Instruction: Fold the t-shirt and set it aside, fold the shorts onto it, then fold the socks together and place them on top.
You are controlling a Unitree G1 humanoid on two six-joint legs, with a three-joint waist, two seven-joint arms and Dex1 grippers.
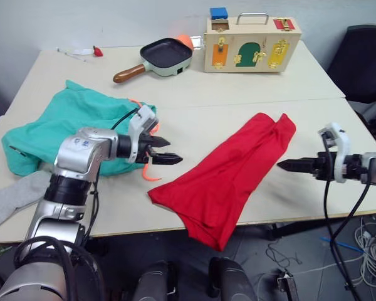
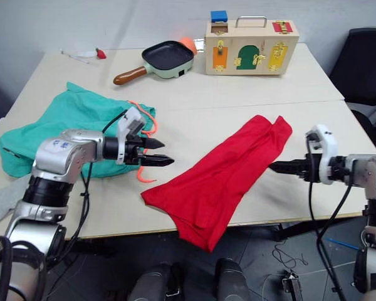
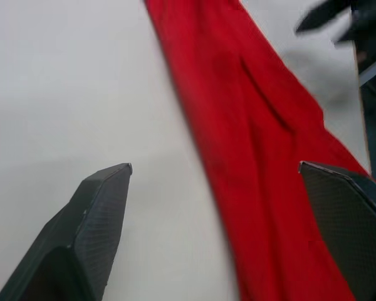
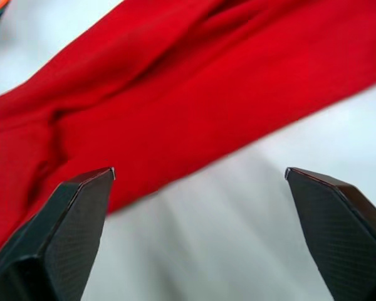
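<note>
At the near left edge of the table (image 1: 250, 88), a grey sock (image 1: 9, 197) is cut off by the left arm and the picture's border, so whether one or both of the socks lie there cannot be told. The shorts (image 1: 56, 128) sit bunched on the left, partly behind that arm, orange drawstring (image 1: 149, 174) trailing out. Along the far edge stand a small pan (image 1: 163, 55) and a wooden latch box (image 1: 250, 42). The t-shirt (image 1: 232, 169) lies folded long and diagonal in the middle, its lower end hanging over the near edge. The left gripper (image 1: 165, 151) hovers just left of it, fingers apart. The right gripper (image 1: 293, 165) points at its right side, fingers spread wide, holding nothing.
</note>
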